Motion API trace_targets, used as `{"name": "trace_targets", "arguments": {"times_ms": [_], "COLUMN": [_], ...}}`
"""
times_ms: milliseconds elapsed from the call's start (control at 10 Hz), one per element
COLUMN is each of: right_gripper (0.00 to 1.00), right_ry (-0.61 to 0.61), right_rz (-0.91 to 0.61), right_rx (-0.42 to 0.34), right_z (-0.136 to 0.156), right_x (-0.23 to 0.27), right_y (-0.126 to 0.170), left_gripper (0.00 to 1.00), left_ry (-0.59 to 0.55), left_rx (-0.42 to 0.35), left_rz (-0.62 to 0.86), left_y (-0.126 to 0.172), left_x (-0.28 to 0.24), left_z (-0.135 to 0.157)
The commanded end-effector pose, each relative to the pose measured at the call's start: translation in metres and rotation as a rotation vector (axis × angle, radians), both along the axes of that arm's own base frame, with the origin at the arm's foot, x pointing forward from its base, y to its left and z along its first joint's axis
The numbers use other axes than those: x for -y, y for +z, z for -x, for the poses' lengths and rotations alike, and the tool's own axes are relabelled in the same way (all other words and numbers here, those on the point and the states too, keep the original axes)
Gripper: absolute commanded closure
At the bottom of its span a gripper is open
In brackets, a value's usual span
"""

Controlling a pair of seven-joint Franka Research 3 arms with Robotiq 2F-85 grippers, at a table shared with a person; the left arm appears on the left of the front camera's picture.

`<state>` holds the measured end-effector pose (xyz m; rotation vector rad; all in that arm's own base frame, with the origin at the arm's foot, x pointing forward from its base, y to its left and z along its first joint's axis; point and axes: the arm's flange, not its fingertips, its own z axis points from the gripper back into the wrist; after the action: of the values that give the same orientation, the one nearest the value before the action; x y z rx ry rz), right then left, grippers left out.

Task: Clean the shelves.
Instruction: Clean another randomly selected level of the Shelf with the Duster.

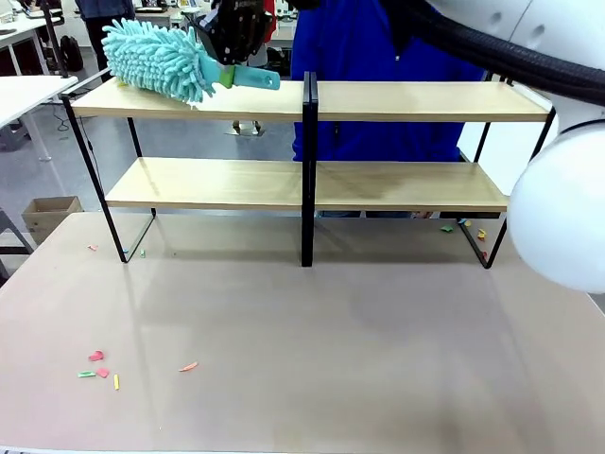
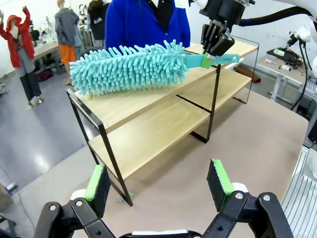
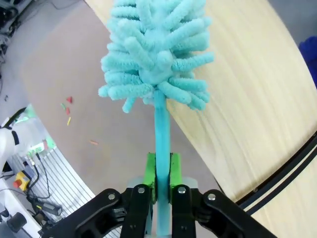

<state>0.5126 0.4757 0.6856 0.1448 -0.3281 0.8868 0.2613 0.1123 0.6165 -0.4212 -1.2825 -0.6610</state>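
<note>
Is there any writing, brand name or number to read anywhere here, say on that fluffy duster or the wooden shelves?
None can be read.
The duster, the shelves and the cardboard box bear no visible print.

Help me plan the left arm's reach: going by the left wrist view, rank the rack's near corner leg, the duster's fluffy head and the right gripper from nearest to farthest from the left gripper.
1. Near corner leg of the shelves, just beyond the left gripper.
2. Duster head, on the top board, upper left.
3. Right gripper, farthest, upper right, its fingers shut on the duster handle.
</note>
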Motion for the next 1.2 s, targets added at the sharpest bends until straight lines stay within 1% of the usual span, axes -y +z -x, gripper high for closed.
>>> {"name": "trace_targets", "arguments": {"times_ms": [0,100,200,400,500,800,900,1000,1100], "right_gripper": [0.88,0.88,0.88,0.88,0.88,0.88,0.88,0.88,0.88], "right_ry": [-0.053,-0.019,0.006,0.052,0.082,0.303,0.372,0.482,0.607], "right_rz": [-0.043,-0.030,-0.003,0.064,0.092,0.112,0.111,0.101,0.108], "right_rx": [0.061,0.029,0.014,0.009,-0.003,-0.085,-0.128,-0.201,-0.278], "right_z": [-0.075,-0.076,-0.075,-0.069,-0.067,-0.063,-0.060,-0.053,-0.039], "right_x": [-0.070,-0.074,-0.076,-0.070,-0.064,-0.035,-0.025,-0.015,-0.002], "right_y": [0.076,0.074,0.068,0.064,0.067,0.084,0.084,0.084,0.084], "left_gripper": [0.00,0.00,0.00,0.00,0.00,0.00,0.00,0.00,0.00], "left_ry": [-0.001,-0.001,-0.001,-0.001,-0.001,-0.001,-0.001,-0.001,-0.001], "left_rx": [-0.002,-0.002,-0.002,-0.002,-0.002,-0.002,-0.002,-0.002,-0.002], "left_rz": [-0.010,-0.010,-0.010,-0.010,-0.010,-0.010,-0.010,-0.010,-0.010], "left_y": [0.000,0.000,0.000,0.000,0.000,0.000,0.000,0.000,0.000], "left_x": [0.000,0.000,0.000,0.000,0.000,0.000,0.000,0.000,0.000], "left_z": [0.000,0.000,0.000,0.000,0.000,0.000,0.000,0.000,0.000]}}
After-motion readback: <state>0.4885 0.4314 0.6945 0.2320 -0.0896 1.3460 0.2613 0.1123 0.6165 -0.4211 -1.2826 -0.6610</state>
